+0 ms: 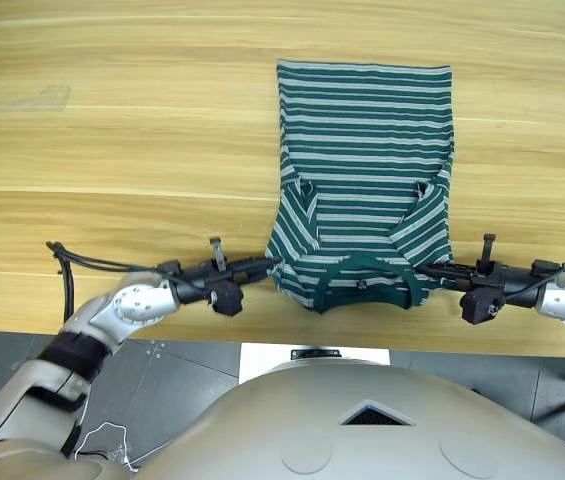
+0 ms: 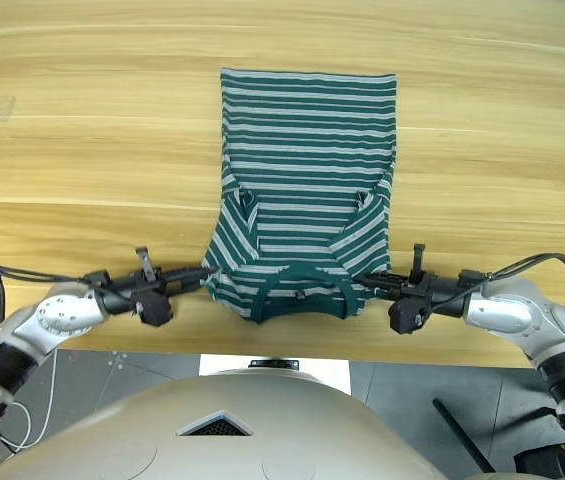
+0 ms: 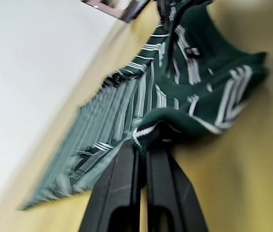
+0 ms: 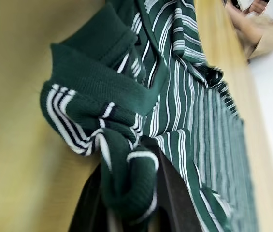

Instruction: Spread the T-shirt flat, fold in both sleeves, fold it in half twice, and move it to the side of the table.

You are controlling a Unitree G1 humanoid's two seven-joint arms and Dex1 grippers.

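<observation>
T-shirt [image 1: 365, 150] lies centre-right in the left eye view on the desk [image 1: 112, 160]. Its hem [image 1: 362, 68] is toward the top of the frame and its collar [image 1: 364, 264] is at the bottom, near the desk's front edge. Both sleeves [image 1: 308, 215] are folded in over the body. I judge the step in hand to be the first fold in half.

Left hand [image 1: 270, 264]: fingers [image 3: 126, 169] pressed together on a roll of cloth at the shirt's lower-left shoulder corner. Right hand [image 1: 424, 268]: pinching the lower-right shoulder corner, with a thick wad bunched between the fingers in its wrist view.

How I'd run it:
- Raise both hands together and keep them level.
- Hold light tension across the collar edge so it does not sag.
- Carry in a low arc toward the top of the frame and land the shoulders on the hem corners.
- Watch the right side. That wad may include sleeve layers, which could drag the fold crooked.

Around: a faint grey mark [image 1: 37, 97] on the wood at upper left, well apart from the shirt. A cable loop [image 1: 72, 262] sits at lower left beside the left arm, outside the fold path.
</observation>
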